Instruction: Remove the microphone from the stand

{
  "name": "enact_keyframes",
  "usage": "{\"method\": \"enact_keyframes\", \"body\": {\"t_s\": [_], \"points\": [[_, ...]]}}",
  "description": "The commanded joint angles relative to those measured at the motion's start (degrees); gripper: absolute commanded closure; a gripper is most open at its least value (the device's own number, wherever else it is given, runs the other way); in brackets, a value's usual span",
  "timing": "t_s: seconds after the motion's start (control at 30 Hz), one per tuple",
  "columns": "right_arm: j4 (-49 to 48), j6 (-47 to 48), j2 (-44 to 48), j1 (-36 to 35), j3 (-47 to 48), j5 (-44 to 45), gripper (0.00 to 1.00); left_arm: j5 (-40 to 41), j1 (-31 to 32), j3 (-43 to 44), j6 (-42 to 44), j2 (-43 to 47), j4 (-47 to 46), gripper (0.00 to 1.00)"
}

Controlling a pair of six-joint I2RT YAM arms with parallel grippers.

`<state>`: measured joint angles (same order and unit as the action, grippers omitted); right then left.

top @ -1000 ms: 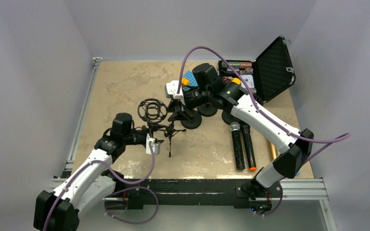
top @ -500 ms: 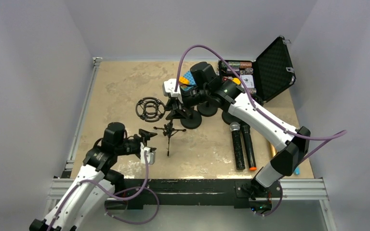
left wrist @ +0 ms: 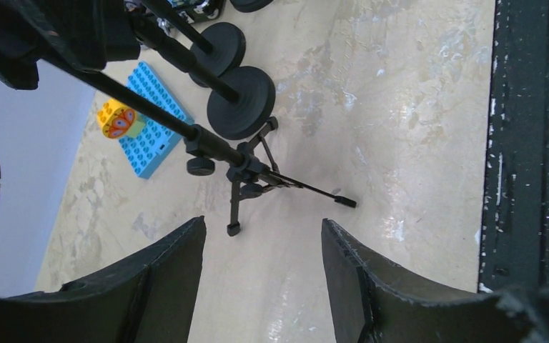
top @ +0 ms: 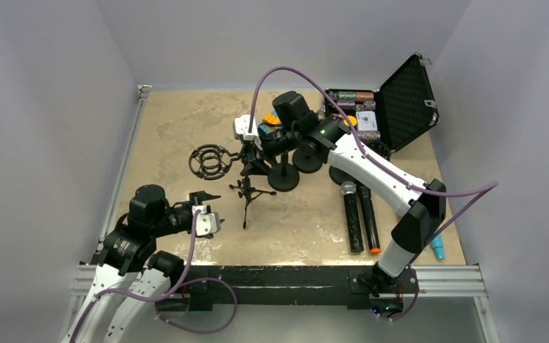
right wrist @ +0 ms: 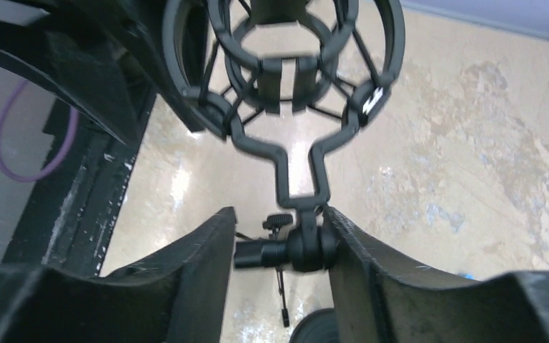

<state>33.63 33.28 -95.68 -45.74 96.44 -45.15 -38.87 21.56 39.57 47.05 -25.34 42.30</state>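
Note:
A black shock-mount ring (top: pixel 210 161) tops a small tripod stand (top: pixel 246 194); the ring is empty in the right wrist view (right wrist: pixel 286 57). My right gripper (top: pixel 247 147) is opening around the mount's swivel joint (right wrist: pixel 304 247) just below the ring. Two handheld microphones (top: pixel 351 214) (top: pixel 367 218) lie side by side on the table to the right, apart from the stand. My left gripper (top: pixel 211 209) is open and empty near the front left, a short way from the tripod's legs (left wrist: pixel 250 175). It holds nothing in the left wrist view (left wrist: pixel 262 223).
Two round weighted stand bases (top: pixel 284 179) (top: pixel 307 163) sit behind the tripod. An open black case (top: pixel 400 103) with small items stands at the back right. A blue studded plate with an orange piece (left wrist: pixel 150 121) lies behind the bases. A black rail (left wrist: pixel 536 143) runs along the near edge.
My left arm has pulled back toward the near left, away from the stand, its gripper open. My right gripper has moved left, carrying the shock mount and stand with it.

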Motion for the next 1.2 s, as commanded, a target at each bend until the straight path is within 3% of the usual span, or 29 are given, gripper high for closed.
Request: {"method": "enact_keyframes", "body": {"t_s": [0.0, 0.13, 0.6, 0.67, 0.77, 1.0, 1.17], "points": [[0.44, -1.81, -1.32, 0.53, 0.04, 2.63, 0.44, 0.86, 0.24, 1.44, -5.02, 1.59, 3.71, 0.36], [-1.09, -3.65, -0.58, 0.56, 0.66, 3.3, 0.35, -0.59, 0.24, 2.12, -6.68, 1.82, 6.96, 0.37], [-3.48, -10.63, 5.37, 0.82, 0.33, 10.71, 0.23, -0.88, 0.24, 5.45, -11.14, -0.13, 7.5, 0.36], [-1.27, -13.0, 6.04, 0.82, 1.94, 14.63, 0.2, 0.29, 0.24, 6.32, -12.8, -1.06, 6.34, 0.32], [5.91, -14.6, 5.86, 1.04, 7.54, 20.3, 0.19, 4.11, 0.24, 7.59, -17.05, -2.56, 3.05, 0.04], [5.67, -23.61, 11.52, 1.18, 5.31, 43.46, 0.14, 7.55, -0.03, 12.03, -23.24, -6.86, -4.85, 0.0], [3.78, -26.16, 18.99, 1.18, -2.75, 52.16, 0.08, 8.91, -0.03, 16.71, -28.61, -11.51, -6.25, 0.0]]}}
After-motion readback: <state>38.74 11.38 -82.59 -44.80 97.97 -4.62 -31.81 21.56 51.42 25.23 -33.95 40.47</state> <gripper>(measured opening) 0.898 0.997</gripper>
